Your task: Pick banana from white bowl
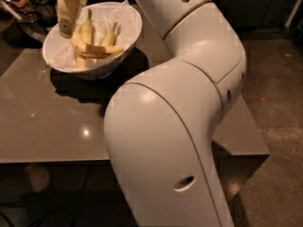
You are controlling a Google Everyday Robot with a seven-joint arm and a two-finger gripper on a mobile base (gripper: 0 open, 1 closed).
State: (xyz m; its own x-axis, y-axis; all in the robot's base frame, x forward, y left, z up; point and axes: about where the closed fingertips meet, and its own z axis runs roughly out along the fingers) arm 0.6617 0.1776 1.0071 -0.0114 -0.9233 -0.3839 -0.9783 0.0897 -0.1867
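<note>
The white bowl (124, 41) stands at the far left of the grey table, lined with crumpled white paper. The long curved yellow banana (97, 51) lies across its bottom, with two shorter bananas (87, 26) leaning upright behind it. My gripper (66, 30) hangs over the bowl's left side. Its tan lower end is above the rim, towards the left end of the curved banana. I cannot tell whether it touches the banana. My white arm (189, 79) fills the middle and right of the view.
The grey table (42, 122) reaches to the left edge of the view, with a dark floor (279, 108) in front and on the right. Dark cluttered objects (21, 8) sit beyond the table at the far left.
</note>
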